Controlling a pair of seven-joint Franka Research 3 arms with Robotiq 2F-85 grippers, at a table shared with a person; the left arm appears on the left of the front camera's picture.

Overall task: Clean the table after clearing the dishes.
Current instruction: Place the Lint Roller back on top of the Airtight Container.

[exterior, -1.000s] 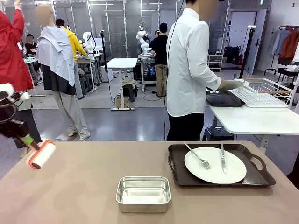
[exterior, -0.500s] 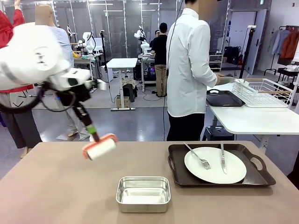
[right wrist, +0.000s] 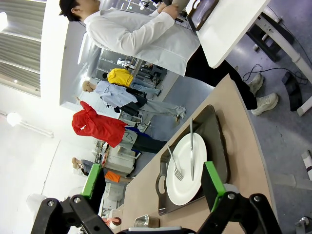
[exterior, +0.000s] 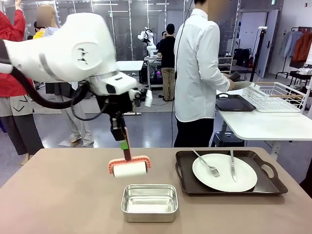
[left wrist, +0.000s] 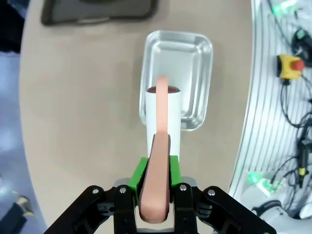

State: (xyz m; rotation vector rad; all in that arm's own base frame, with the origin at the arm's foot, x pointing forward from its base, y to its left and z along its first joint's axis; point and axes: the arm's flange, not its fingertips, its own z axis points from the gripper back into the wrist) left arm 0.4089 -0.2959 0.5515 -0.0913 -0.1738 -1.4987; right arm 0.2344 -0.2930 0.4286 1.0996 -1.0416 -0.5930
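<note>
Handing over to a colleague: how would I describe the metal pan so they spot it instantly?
Start at the wide brown table. Near its robot-side edge, mid-width, left of the dark tray holding a white plate, sits the pan. It alone is a shallow, shiny steel rectangle with rounded corners.

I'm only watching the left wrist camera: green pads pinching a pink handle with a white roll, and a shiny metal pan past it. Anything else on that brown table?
Observer: Yes. In the front view a round white plate with a metal fork and knife sits on a dark handled tray, right of the rectangular steel pan and the red-framed white roller.
Visitor: Anybody near it?
Observer: A person in a white shirt stands beyond the taupe table, turned toward a smaller white table with a white wire rack.
Visitor: And the other claw?
Observer: The right gripper is open, nothing between its green pads.
</note>
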